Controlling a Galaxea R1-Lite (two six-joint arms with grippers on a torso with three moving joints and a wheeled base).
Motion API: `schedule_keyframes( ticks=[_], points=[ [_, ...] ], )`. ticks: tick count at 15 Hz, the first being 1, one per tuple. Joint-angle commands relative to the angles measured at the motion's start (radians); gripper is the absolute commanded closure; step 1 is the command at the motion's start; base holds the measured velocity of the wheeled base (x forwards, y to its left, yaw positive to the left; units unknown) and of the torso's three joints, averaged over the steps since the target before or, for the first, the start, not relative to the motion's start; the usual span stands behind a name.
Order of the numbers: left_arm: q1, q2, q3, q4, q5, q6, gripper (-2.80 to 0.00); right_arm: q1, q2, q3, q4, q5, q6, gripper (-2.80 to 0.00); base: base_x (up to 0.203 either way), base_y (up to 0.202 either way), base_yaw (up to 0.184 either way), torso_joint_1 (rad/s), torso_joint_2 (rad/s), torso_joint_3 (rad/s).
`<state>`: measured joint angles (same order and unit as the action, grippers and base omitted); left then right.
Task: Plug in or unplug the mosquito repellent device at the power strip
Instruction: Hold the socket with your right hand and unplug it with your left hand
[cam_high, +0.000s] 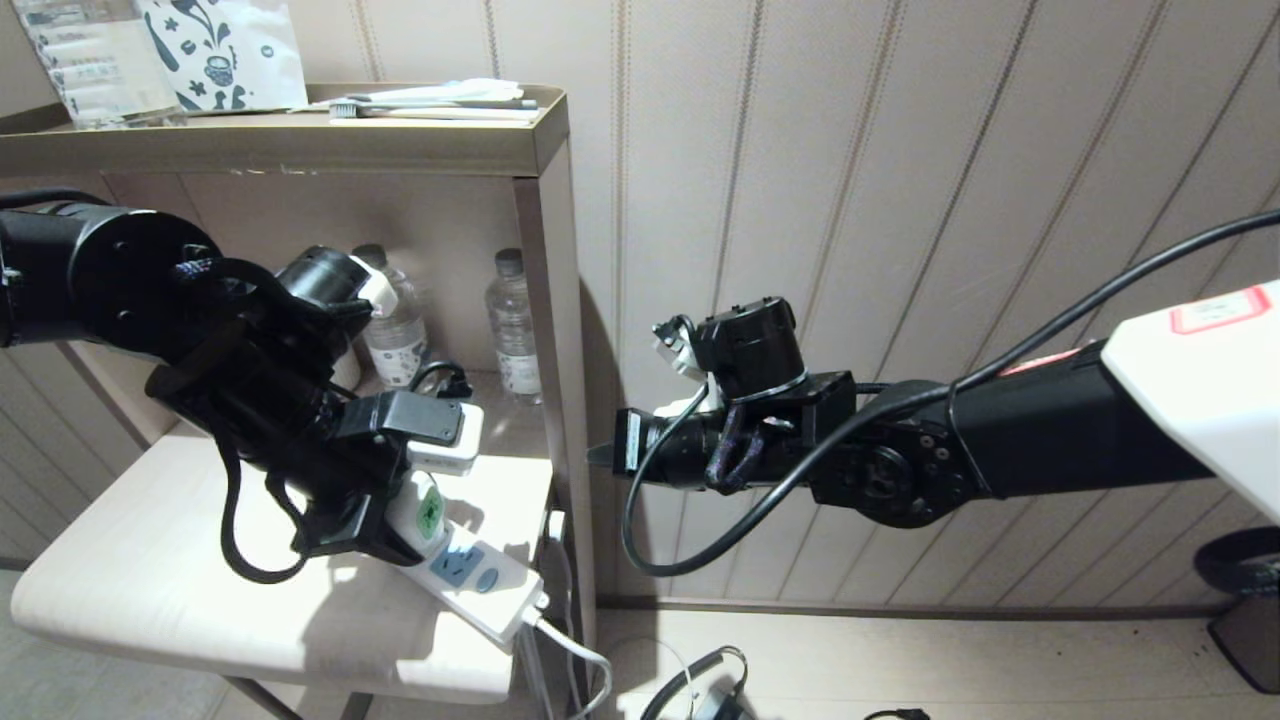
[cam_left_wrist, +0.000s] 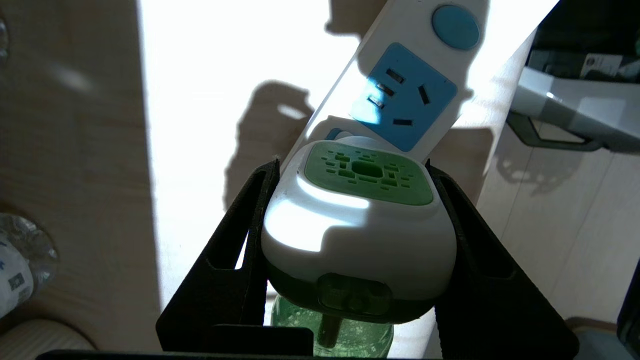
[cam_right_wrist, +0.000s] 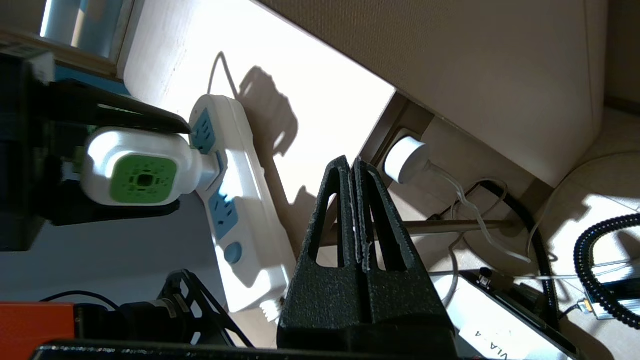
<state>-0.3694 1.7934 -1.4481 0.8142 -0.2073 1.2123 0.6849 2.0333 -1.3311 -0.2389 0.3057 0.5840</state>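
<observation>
Left gripper (cam_left_wrist: 350, 200) clamps mosquito repellent device (cam_left_wrist: 357, 225) — plug toward power strip (cam_left_wrist: 400, 75).

glossy plastic power strip (cam_left_wrist: 400, 75), matt wood-grain shelf (cam_high: 150, 560)

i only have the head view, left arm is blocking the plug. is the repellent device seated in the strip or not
Observer: In the right wrist view the mosquito repellent device sits against the power strip, apparently plugged into a blue socket.
Operator: is the left one actually holding it
Observer: Yes, the left gripper has a finger on each side of the white head.
Operator: any free socket nearby
Observer: One free blue socket lies just past the device, then a round blue button.
Operator: right gripper doing anything
Observer: The right gripper is shut and empty, off the table's edge, apart from the strip.
</observation>
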Motion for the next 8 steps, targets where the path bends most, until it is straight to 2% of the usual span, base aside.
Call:
schedule_keyframes(
  ticks=[1,6,8],
  points=[
    [0.000,-0.026,-0.006,-0.009,-0.034,0.000,0.00,-0.002,0.030,-0.012,-0.005,0.001,0.003,0.00,0.000,0.000,0.000,0.000,0.00,0.000],
    [0.028,-0.026,0.013,-0.038,-0.047,-0.004,0.00,0.000,0.042,-0.010,-0.035,0.005,-0.014,0.00,0.000,0.000,0.000,0.000,0.00,0.000],
    [0.084,-0.024,0.006,-0.042,-0.089,-0.017,0.00,0.003,0.038,0.019,-0.066,0.016,-0.016,0.00,0.000,0.000,0.000,0.000,0.00,0.000]
  ],
)
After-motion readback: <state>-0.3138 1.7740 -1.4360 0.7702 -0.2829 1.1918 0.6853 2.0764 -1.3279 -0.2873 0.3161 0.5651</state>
